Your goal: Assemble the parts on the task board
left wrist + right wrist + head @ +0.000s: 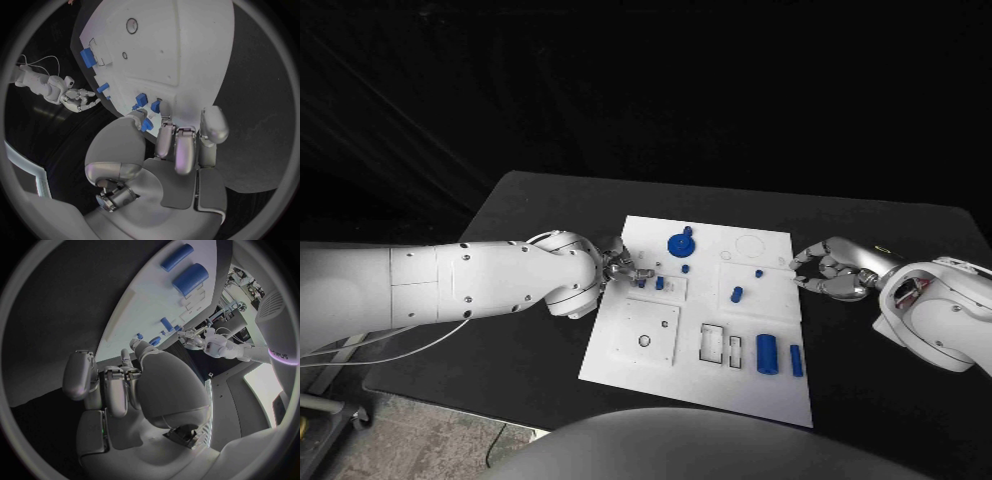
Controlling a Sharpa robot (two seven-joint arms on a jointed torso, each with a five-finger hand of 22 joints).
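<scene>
You are looking at a robotics lab bench: a black table [877, 225] against dark drapes. On it lies a white task board [668, 375] with cut-out slots, and cables [387, 350] trail off the table's edge.

— What carried everything?
— A black table [877, 225]; its top was dark and matte; its corners looked rounded.
— And what lay directly on it?
— The white task board [632, 350]; it lay flat near the middle of the table, turned a little askew to the table's edges; bare black surface showed on every side of it.
— Anything else resting on the tabletop itself?
— Neither hand touched it; the left wrist view showed the same dark table [256, 100] running alongside the task board [194, 60], the board's edge lying flush on it.
</scene>
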